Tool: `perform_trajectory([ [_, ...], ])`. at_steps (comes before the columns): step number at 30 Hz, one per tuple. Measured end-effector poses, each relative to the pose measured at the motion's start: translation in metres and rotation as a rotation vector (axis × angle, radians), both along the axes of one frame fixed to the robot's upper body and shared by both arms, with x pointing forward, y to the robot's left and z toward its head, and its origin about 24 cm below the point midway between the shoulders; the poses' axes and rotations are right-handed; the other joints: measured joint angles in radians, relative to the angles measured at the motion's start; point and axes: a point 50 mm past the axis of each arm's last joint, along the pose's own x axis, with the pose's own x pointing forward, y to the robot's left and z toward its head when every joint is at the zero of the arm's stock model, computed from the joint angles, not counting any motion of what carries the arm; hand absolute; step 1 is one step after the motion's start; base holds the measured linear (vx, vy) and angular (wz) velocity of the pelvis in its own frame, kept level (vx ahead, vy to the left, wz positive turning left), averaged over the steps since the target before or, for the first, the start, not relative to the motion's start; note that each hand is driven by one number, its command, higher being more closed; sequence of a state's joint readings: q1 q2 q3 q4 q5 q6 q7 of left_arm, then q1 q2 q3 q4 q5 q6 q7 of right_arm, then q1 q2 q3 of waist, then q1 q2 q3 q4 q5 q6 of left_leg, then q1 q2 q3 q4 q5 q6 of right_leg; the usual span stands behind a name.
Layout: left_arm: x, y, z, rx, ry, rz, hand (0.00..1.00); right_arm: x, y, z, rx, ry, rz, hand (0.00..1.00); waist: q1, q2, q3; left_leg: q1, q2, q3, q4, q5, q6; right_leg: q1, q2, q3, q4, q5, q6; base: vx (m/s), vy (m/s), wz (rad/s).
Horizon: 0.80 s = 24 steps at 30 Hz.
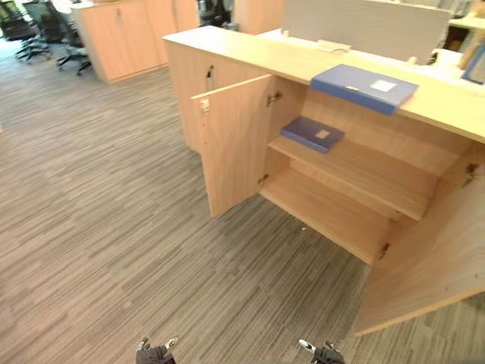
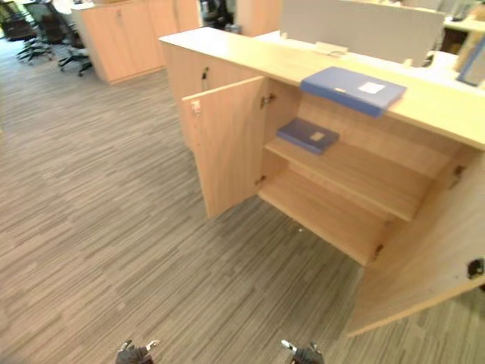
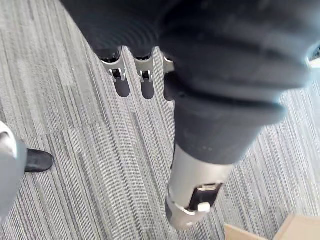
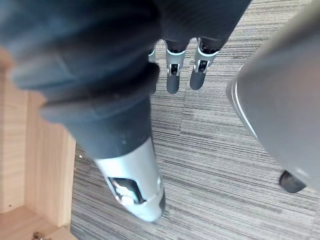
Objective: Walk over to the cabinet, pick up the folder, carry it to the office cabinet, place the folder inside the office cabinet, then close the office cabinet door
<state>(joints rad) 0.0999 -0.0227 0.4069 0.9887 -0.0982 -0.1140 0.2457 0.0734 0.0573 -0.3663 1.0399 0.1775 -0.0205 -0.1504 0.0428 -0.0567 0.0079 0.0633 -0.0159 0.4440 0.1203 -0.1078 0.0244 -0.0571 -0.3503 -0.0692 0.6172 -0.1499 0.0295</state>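
Blue folder [image 1: 364, 87] lies flat on top of the open cabinet [image 1: 242, 49], at its front edge. Likely stiff, light and slick, so pinch its near edge. Your left hand [image 3: 121, 85] and right hand [image 4: 172, 82] hang empty, fingers straight.

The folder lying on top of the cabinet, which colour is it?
The folder is blue, with a pale label; clearest in the left eye view.

bright, even light; soft shadows
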Motion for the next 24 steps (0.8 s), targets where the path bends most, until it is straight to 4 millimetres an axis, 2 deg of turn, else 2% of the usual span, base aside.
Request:
perform_trajectory([
  [3, 0.01, -0.006, 0.001, -0.003, -0.016, -0.044, 0.0, 0.006, 0.0, 0.002, -0.006, -0.023, -0.001, 0.0, -0.015, 0.013, 0.007, 0.026, 0.029, 0.014, -0.043, 0.003, -0.008, -0.023, 0.013, -0.102, 0.011, -0.046, 0.038, 0.03, -0.06, -0.55],
  [4, 0.014, -0.011, 0.001, -0.008, -0.02, -0.075, 0.0, 0.012, -0.003, 0.004, -0.008, -0.041, -0.017, 0.0, -0.02, 0.027, 0.021, 0.047, 0.058, 0.034, -0.069, -0.003, -0.021, -0.064, 0.055, -0.146, 0.015, -0.096, 0.048, -0.01, -0.156, -0.73],
  [5, 0.016, -0.013, 0.001, -0.01, -0.023, -0.084, 0.0, 0.018, -0.005, 0.005, -0.012, -0.056, -0.018, 0.0, -0.024, 0.033, 0.037, 0.068, 0.077, 0.043, -0.075, -0.01, -0.035, -0.087, 0.082, -0.178, 0.012, -0.112, 0.043, -0.02, -0.184, -0.76],
  [6, 0.018, -0.014, 0.002, -0.01, -0.024, -0.089, 0.0, 0.02, -0.006, 0.006, -0.014, -0.061, -0.023, 0.0, -0.025, 0.033, 0.047, 0.082, 0.084, 0.044, -0.08, -0.017, -0.045, -0.102, 0.099, -0.201, 0.005, -0.116, 0.037, -0.02, -0.252, -0.59],
  [7, 0.022, -0.015, 0.002, -0.013, -0.024, -0.099, 0.0, 0.021, -0.007, 0.006, -0.017, -0.07, -0.037, 0.0, -0.026, 0.027, 0.071, 0.112, 0.095, 0.042, -0.083, -0.026, -0.062, -0.124, 0.145, -0.236, -0.067, -0.112, 0.032, -0.01, -0.273, -0.35],
  [8, 0.025, -0.016, 0.002, -0.013, -0.028, -0.109, 0.0, 0.018, -0.006, 0.005, -0.018, -0.06, -0.041, 0.0, -0.032, 0.013, 0.082, 0.132, 0.087, 0.036, -0.086, -0.028, -0.07, -0.125, 0.153, -0.248, -0.119, -0.084, -0.025, 0.02, -0.284, -0.1],
  [9, 0.025, -0.021, 0.001, -0.025, -0.026, -0.12, 0.0, 0.013, -0.011, 0.005, -0.026, -0.045, -0.054, 0.0, -0.039, 0.014, 0.083, 0.143, 0.089, 0.026, -0.091, -0.025, -0.081, -0.109, 0.157, -0.264, -0.117, -0.099, -0.031, 0.17, -0.254, 0.09],
  [10, 0.027, -0.031, 0.001, -0.047, -0.033, -0.13, 0.0, 0.004, -0.019, 0.002, -0.037, -0.015, -0.079, 0.0, -0.04, 0.036, 0.076, 0.153, 0.092, -0.023, -0.107, -0.021, -0.089, -0.094, 0.183, -0.281, -0.138, -0.108, -0.029, 0.21, -0.229, 0.04],
  [12, 0.029, -0.036, 0.001, -0.055, -0.036, -0.173, 0.0, -0.001, -0.022, 0.002, -0.04, -0.006, -0.101, 0.0, -0.043, 0.051, 0.083, 0.152, 0.113, -0.057, -0.117, -0.015, -0.094, -0.087, 0.233, -0.291, -0.153, -0.117, -0.05, 0.22, -0.202, -0.14],
  [16, 0.032, -0.039, 0.001, -0.062, -0.037, -0.217, 0.0, -0.009, -0.02, 0.0, -0.035, 0.013, -0.107, 0.0, -0.048, 0.049, 0.095, 0.202, 0.168, -0.039, -0.106, -0.007, -0.116, -0.009, 0.287, -0.336, -0.202, -0.126, -0.073, 0.17, -0.18, -0.02],
  [17, 0.032, -0.039, 0.001, -0.065, -0.035, -0.228, 0.0, -0.009, -0.019, 0.0, -0.031, 0.01, -0.107, 0.0, -0.052, 0.049, 0.095, 0.2, 0.179, -0.028, -0.064, -0.018, -0.127, 0.016, 0.297, -0.334, -0.229, -0.127, -0.074, 0.22, -0.118, -0.11],
  [19, 0.032, -0.037, 0.001, -0.064, -0.041, -0.22, 0.0, -0.009, -0.017, 0.0, -0.026, 0.006, -0.109, 0.0, -0.052, 0.05, 0.096, 0.162, 0.207, -0.01, 0.077, -0.061, -0.126, 0.059, 0.308, -0.324, -0.281, -0.125, -0.077, 0.24, -0.124, -0.15],
  [20, 0.031, -0.031, 0.003, -0.059, -0.051, -0.187, 0.0, -0.009, -0.017, 0.0, -0.026, 0.007, -0.107, 0.0, -0.054, 0.051, 0.096, 0.115, 0.244, -0.011, 0.238, -0.1, -0.111, 0.086, 0.322, -0.311, -0.312, -0.124, -0.079, 0.21, -0.102, -0.38],
  [21, 0.029, -0.023, 0.004, -0.05, -0.066, -0.141, 0.0, -0.009, -0.017, 0.0, -0.023, 0.005, -0.105, 0.0, -0.049, 0.055, 0.097, 0.051, 0.301, -0.023, 0.442, -0.114, -0.1, 0.116, 0.342, -0.293, -0.335, -0.124, -0.079, 0.22, -0.087, -0.49],
  [22, 0.027, -0.02, 0.005, -0.045, -0.067, -0.12, 0.0, -0.01, -0.018, 0.0, -0.025, 0.004, -0.105, 0.0, -0.048, 0.063, 0.099, 0.022, 0.332, -0.034, 0.54, -0.106, -0.09, 0.135, 0.357, -0.281, -0.345, -0.124, -0.079, 0.23, -0.025, -0.69],
  [23, 0.021, -0.017, 0.004, -0.045, -0.058, -0.092, 0.0, -0.01, -0.021, 0.001, -0.033, 0.004, -0.106, 0.0, -0.046, 0.085, 0.103, -0.024, 0.387, -0.071, 0.705, -0.063, -0.088, 0.176, 0.387, -0.25, -0.372, -0.124, -0.081, 0.2, 0.024, -0.78],
  [24, 0.017, -0.014, 0.003, -0.046, -0.053, -0.071, 0.0, -0.011, -0.021, 0.0, -0.033, 0.006, -0.103, 0.0, -0.036, 0.08, 0.1, -0.08, 0.421, -0.099, 0.845, -0.007, -0.096, 0.215, 0.398, -0.216, -0.4, -0.126, -0.087, 0.26, 0.077, -0.77],
])
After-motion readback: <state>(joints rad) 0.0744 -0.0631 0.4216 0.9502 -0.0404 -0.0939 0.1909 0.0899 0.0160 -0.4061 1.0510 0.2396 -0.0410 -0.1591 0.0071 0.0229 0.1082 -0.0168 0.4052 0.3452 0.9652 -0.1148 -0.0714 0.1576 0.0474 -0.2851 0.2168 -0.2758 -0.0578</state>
